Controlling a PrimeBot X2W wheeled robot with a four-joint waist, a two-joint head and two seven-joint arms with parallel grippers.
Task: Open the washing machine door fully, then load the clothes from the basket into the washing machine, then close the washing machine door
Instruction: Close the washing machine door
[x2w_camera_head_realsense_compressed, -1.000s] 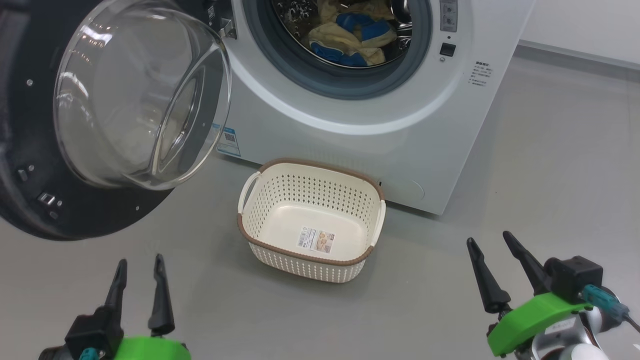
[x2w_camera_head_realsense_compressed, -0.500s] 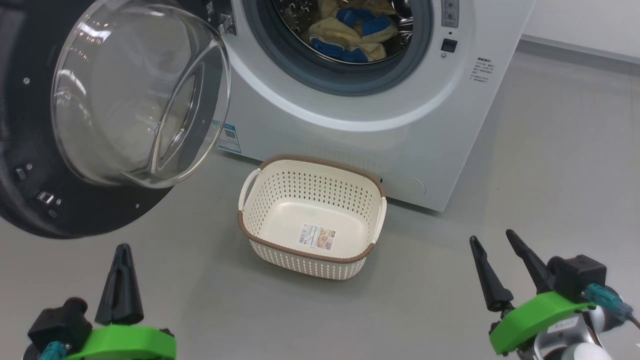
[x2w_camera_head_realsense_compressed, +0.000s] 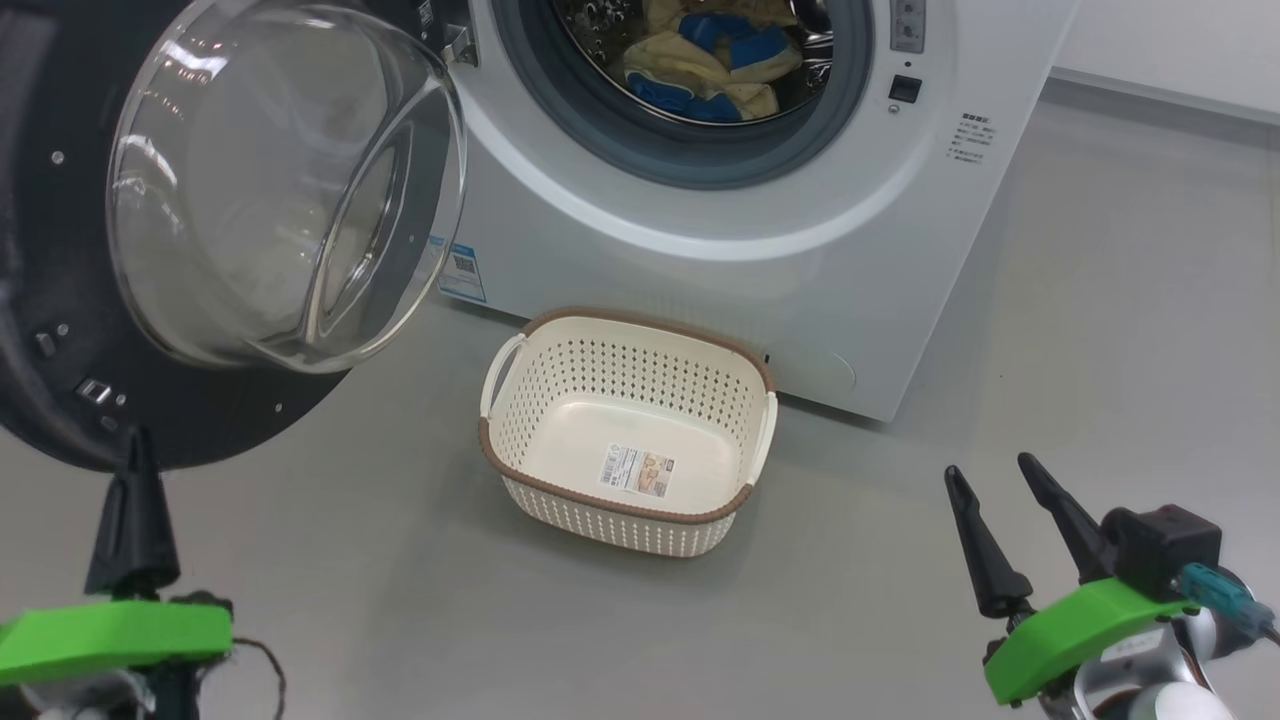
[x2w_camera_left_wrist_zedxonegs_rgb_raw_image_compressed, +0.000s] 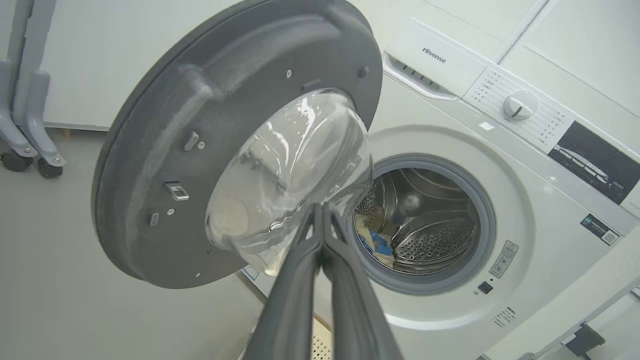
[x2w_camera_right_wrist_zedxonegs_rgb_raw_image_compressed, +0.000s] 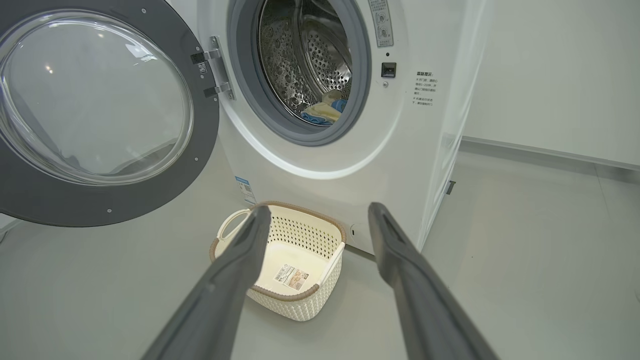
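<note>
The washer (x2w_camera_head_realsense_compressed: 720, 280) fills the top middle of the head view, its mouth open and ringed by a grey gasket. The clothes (x2w_camera_head_realsense_compressed: 700, 72) lie inside the drum at the top edge of the frame, a pale yellow heap with bright blue patches. The door (x2w_camera_head_realsense_compressed: 60, 250) is swung wide at the upper left, its dark inner face turned toward the camera and its bulging glass (x2w_camera_head_realsense_compressed: 280, 190) standing out toward the washer. In the right wrist view it hangs on a metal hinge at the left side of the mouth. The basket (x2w_camera_head_realsense_compressed: 620, 530) sits on the grey floor (x2w_camera_head_realsense_compressed: 1100, 300) in the middle of the frame, just in front of the washer's lower edge, with the label on its bottom in plain sight. A blue-edged sticker (x2w_camera_head_realsense_compressed: 460, 270) shows low on the washer front, to the upper left of the basket. The left hand (x2w_camera_head_realsense_compressed: 134, 445) is at the lower left, its tip against the door's lower rim in the picture (whether it touches, I cannot tell). In the left wrist view its two fingers are pressed together at the tips with nothing between them, pointing up at the glass. The right hand (x2w_camera_head_realsense_compressed: 988, 465) is at the lower right over bare floor, well apart from the basket, its fingers spread and holding nothing.
</note>
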